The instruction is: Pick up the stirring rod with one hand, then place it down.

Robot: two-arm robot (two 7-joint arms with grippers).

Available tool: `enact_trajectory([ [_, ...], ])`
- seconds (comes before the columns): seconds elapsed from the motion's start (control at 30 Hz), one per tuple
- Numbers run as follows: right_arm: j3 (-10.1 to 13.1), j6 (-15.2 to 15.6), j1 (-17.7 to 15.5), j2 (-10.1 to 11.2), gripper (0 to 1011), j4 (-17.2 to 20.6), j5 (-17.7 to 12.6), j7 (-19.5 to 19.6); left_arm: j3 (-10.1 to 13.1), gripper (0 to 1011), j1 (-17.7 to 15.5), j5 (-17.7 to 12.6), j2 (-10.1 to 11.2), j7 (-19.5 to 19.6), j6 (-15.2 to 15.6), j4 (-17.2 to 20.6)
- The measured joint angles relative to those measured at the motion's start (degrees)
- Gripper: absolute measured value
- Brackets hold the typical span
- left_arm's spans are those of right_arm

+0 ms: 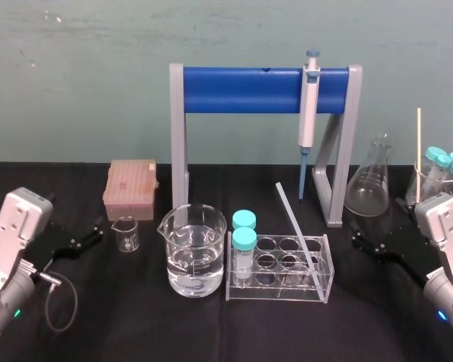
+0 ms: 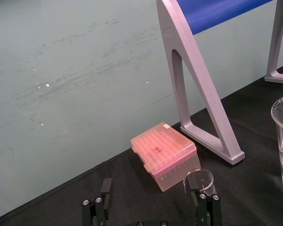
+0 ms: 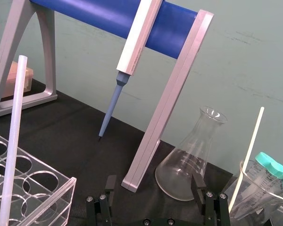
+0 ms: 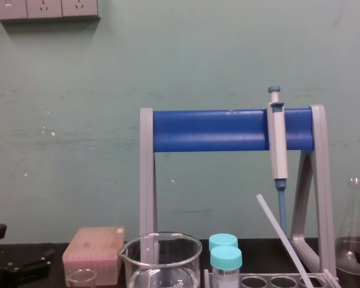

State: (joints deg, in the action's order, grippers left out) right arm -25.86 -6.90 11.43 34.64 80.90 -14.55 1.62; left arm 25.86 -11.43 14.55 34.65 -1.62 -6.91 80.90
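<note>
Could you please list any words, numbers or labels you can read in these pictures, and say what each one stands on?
No text can be read with certainty.
Large beaker: printed scale marks, too blurred to read.
Front capped tube: small print below the cap, too small to read.
Conical flask: white graduation marks, unreadable.

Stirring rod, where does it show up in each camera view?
Head view: stirring rod leans in the clear rack, centre.
Chest view: lower right, slanting below the pipette.
Right wrist view: rising from the rack.
Left wrist view: pink box instead.
Shared landmark: blue stand.
</note>
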Motion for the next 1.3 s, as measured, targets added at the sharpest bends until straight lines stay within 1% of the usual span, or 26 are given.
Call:
enact_trajectory([
  [0.7, 0.0, 0.0, 0.0, 0.0, 1000, 0.0, 0.0, 0.0, 0.0, 1000, 0.0, 0.0, 0.0, 0.0, 0.0, 0.0],
  [0.8, 0.4, -0.6, -0.3, -0.1, 1000, 0.2, 0.4, -0.3, 0.0, 1000, 0.0, 0.0, 0.0, 0.0, 0.0, 0.0],
  [0.87, 0.7, -1.4, -0.5, -0.1, 1000, 0.5, 0.6, -0.6, 0.0, 1000, 0.0, 0.0, 0.0, 0.0, 0.0, 0.0],
  [0.93, 1.1, -3.0, -0.9, 0.0, 1000, 1.0, 0.6, -1.5, 0.0, 1000, 0.0, 0.0, 0.0, 0.0, 0.0, 0.0],
  [0.97, 1.3, -4.3, -1.1, 0.1, 1000, 1.4, 0.7, -2.2, 0.0, 1000, 0.0, 0.0, 0.0, 0.0, 0.0, 0.0],
  [1.0, 1.3, -4.3, -1.1, 0.1, 1000, 1.4, 0.7, -2.2, 0.0, 1000, 0.0, 0.0, 0.0, 0.0, 0.0, 0.0],
  [1.03, 1.4, -6.1, -1.4, 0.4, 1000, 1.9, 0.8, -3.3, 0.0, 1000, 0.0, 0.0, 0.0, 0.0, 0.0, 0.0],
  [1.1, 1.4, -8.1, -1.5, 0.6, 1000, 2.4, 1.1, -4.5, 0.0, 1000, 0.0, 0.0, 0.0, 0.0, 0.0, 0.0],
  [1.13, 1.4, -9.8, -1.6, 0.8, 1000, 2.8, 1.2, -5.7, 0.0, 1000, 0.0, 0.0, 0.0, 0.0, 0.0, 0.0],
  [1.17, 1.3, -10.7, -1.6, 0.8, 1000, 3.0, 1.2, -6.4, 0.0, 1000, 0.0, 0.0, 0.0, 0.0, 0.0, 0.0],
  [1.2, 1.1, -12.2, -1.4, 0.9, 1000, 3.2, 1.3, -7.9, 0.0, 1000, 0.0, 0.0, 0.0, 0.0, 0.0, 0.0],
  [1.27, 0.8, -13.3, -1.0, 0.8, 1000, 3.2, 1.3, -9.4, 0.0, 1000, 0.0, 0.0, 0.0, 0.0, 0.0, 0.0],
  [1.3, 0.5, -14.0, -0.5, 0.6, 1000, 3.2, 1.1, -10.8, 0.0, 1000, 0.0, 0.0, 0.0, 0.0, 0.0, 0.0],
])
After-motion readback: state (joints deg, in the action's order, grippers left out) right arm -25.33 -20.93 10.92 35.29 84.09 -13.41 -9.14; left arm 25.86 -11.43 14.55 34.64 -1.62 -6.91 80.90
